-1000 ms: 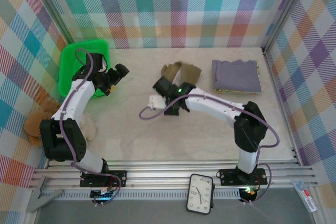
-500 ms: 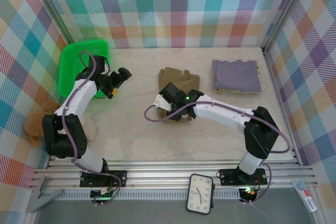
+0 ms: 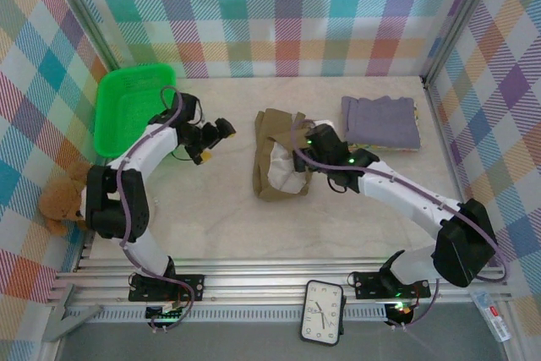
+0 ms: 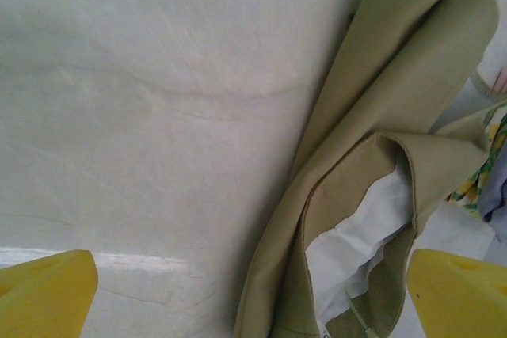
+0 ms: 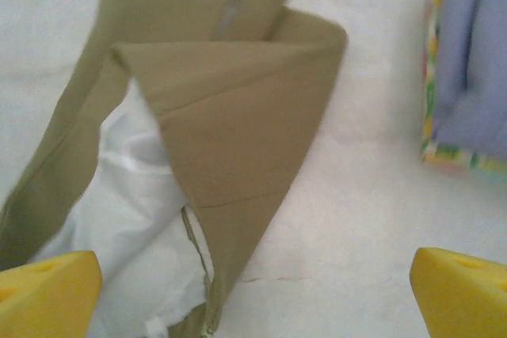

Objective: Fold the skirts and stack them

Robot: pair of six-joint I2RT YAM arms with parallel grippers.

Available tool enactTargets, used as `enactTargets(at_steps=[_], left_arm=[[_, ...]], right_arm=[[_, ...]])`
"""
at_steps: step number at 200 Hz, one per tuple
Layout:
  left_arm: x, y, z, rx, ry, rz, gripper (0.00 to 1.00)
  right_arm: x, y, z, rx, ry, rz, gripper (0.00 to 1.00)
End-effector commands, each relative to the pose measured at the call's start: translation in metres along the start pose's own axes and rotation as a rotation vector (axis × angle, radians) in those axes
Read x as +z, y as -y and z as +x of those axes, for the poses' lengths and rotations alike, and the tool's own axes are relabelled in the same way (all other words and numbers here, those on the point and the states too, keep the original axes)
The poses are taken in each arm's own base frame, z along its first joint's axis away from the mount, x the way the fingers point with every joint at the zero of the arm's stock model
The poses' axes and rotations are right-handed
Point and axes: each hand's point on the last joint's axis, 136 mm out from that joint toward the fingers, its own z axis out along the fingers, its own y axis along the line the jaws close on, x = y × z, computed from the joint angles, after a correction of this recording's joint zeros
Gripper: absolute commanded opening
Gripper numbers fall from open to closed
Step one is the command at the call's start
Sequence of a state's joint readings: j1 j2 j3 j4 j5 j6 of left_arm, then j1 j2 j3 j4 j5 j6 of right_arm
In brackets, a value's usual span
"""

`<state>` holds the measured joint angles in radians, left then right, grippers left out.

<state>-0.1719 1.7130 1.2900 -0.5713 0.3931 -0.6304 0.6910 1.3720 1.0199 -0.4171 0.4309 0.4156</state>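
Hovering over the olive skirt (image 3: 267, 151) mid-table, the right gripper (image 3: 297, 158) stands spread, holding nothing; the left gripper (image 3: 223, 130), likewise spread, sits just left. The loose fold, white lining (image 3: 281, 177) showing, may slump open if one layer alone gets pinched.

We see bright, even, diffuse light, with only soft shadows on the counter (image 3: 211, 217). In our right wrist view the olive skirt (image 5: 238, 132) looks blurred; our left wrist view is sharper.
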Motion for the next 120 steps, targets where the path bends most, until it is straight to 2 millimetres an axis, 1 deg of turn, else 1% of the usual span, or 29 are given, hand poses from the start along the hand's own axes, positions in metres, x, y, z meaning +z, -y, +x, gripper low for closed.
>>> enactTargets(at_steps=[1, 13, 24, 33, 42, 49, 51, 58, 73, 80, 91, 104, 120], left_arm=[[0.015, 0.022, 0.008, 0.070, -0.054, 0.024, 0.99], [0.026, 0.025, 0.015, 0.089, -0.081, -0.002, 0.98], [0.032, 0.029, 0.021, 0.101, -0.090, -0.008, 0.97], [0.037, 0.031, 0.027, 0.103, -0.103, -0.005, 0.96], [0.040, 0.035, 0.035, 0.113, -0.119, 0.009, 0.95], [0.041, 0.037, 0.041, 0.126, -0.128, 0.016, 0.94], [0.040, 0.037, 0.043, 0.130, -0.129, 0.018, 0.93], [0.039, 0.037, 0.049, 0.144, -0.131, 0.018, 0.92], [0.031, 0.033, 0.060, 0.172, -0.115, 0.016, 0.89], [0.026, 0.029, 0.065, 0.184, -0.105, 0.009, 0.88], [0.016, 0.026, 0.074, 0.227, -0.082, 0.010, 0.88], [0.006, 0.023, 0.089, 0.330, -0.057, -0.011, 0.88], [-0.006, 0.022, 0.111, 0.516, -0.030, -0.035, 0.87]], right_arm=[[0.014, -0.009, 0.029, 0.402, -0.100, -0.120, 0.99], [0.022, -0.016, 0.034, 0.393, -0.115, -0.169, 0.99], [0.027, -0.027, 0.035, 0.310, -0.130, -0.220, 0.99], [0.034, -0.026, 0.041, 0.238, -0.169, -0.191, 0.98], [0.041, -0.021, 0.043, 0.164, -0.212, -0.143, 0.99], [0.046, -0.019, 0.041, 0.108, -0.230, -0.112, 1.00], [0.048, -0.019, 0.043, 0.090, -0.243, -0.103, 1.00], [0.054, -0.022, 0.041, 0.034, -0.262, -0.102, 1.00], [0.068, -0.027, 0.037, -0.041, -0.293, -0.090, 0.98], [0.075, -0.029, 0.032, -0.060, -0.284, -0.083, 0.96], [0.084, -0.031, 0.025, -0.076, -0.264, -0.072, 0.96], [0.089, -0.033, 0.016, -0.070, -0.253, -0.071, 0.94], [0.089, -0.036, 0.007, -0.014, -0.245, -0.086, 0.94]])
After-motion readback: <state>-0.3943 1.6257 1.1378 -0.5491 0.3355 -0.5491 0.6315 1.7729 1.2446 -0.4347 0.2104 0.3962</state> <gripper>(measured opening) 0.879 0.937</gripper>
